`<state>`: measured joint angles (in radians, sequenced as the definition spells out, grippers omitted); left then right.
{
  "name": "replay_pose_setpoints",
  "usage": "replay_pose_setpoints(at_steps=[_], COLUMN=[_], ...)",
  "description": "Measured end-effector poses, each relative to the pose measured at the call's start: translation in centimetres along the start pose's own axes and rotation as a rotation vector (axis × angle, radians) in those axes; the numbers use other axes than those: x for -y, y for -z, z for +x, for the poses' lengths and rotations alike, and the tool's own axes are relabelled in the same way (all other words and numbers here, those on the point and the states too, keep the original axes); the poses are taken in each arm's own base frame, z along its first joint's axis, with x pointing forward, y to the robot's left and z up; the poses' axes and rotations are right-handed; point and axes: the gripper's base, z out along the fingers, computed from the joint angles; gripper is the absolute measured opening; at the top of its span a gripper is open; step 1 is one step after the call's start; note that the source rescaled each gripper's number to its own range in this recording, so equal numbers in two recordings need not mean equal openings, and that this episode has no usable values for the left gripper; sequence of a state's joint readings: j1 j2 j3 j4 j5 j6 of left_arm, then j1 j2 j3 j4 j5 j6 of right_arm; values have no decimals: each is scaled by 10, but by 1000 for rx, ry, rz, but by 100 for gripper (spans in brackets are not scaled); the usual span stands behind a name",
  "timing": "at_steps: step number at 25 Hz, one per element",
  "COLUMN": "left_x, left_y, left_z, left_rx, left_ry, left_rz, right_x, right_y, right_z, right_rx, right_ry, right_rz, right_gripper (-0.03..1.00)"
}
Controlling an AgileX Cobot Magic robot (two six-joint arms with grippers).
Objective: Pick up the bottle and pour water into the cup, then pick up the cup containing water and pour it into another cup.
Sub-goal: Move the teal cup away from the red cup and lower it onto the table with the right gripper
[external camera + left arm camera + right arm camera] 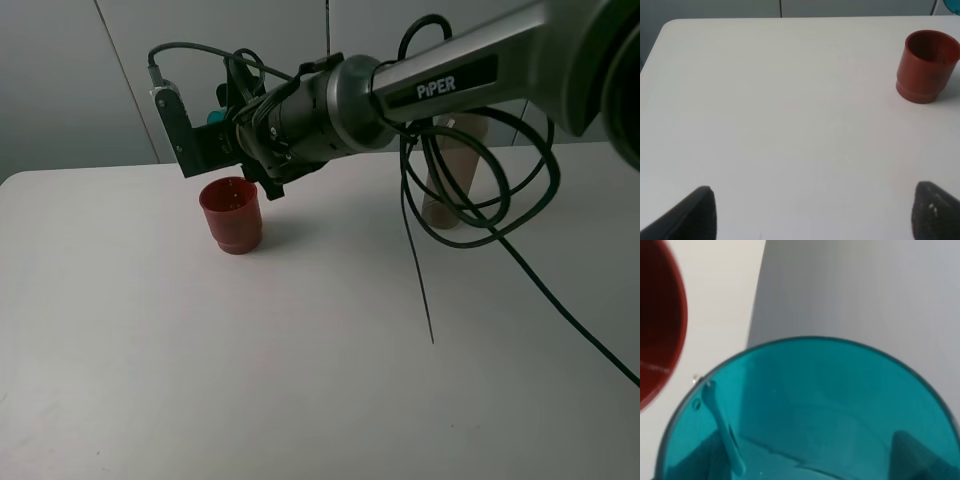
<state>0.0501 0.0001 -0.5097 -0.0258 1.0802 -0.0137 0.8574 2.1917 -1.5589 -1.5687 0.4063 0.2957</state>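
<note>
Exterior high view shows the right arm reaching across the white counter (300, 380) toward the left side. Its right tool (222, 125) grasps the teal cup (216, 117), of which only a small part is visible behind the black wrist parts. This cup is held above and slightly behind the red-brown cup (231, 214), which stands upright on the counter. The smoky bottle (447, 170) stands upright further right, behind the arm and its black cables (480, 200). In the right wrist view, the teal cup (805, 415) fills the lower part, with its rim toward the camera, and the rim of the red-brown cup (660, 325) is at the side. In the left wrist view, the left tool (815, 215) is released, its fingers (690, 215) wide apart over bare counter, well apart from the red-brown cup (926, 67).
</note>
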Motion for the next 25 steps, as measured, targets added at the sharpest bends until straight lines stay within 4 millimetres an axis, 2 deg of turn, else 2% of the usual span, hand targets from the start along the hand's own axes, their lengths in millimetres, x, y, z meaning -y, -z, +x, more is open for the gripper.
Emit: replay_pose_setpoints(at_steps=[3, 5, 8, 14, 20, 25], left_x=[0, 0, 0, 0, 0, 0], left_y=[0, 0, 0, 0, 0, 0], left_z=[0, 0, 0, 0, 0, 0], left_rx=[0, 0, 0, 0, 0, 0], left_ry=[0, 0, 2, 3, 3, 3], left_rz=[0, 0, 0, 0, 0, 0], right_x=[18, 28, 24, -21, -67, -83], right_y=[10, 16, 27, 53, 70, 82], right_z=[12, 30, 56, 99, 137, 161], right_rx=[33, 37, 79, 217, 321, 390], right_ry=[-262, -414, -566, -831, -1043, -1150], right_rz=[-48, -72, -127, -260, -303, -267], right_gripper=[11, 11, 11, 11, 11, 11])
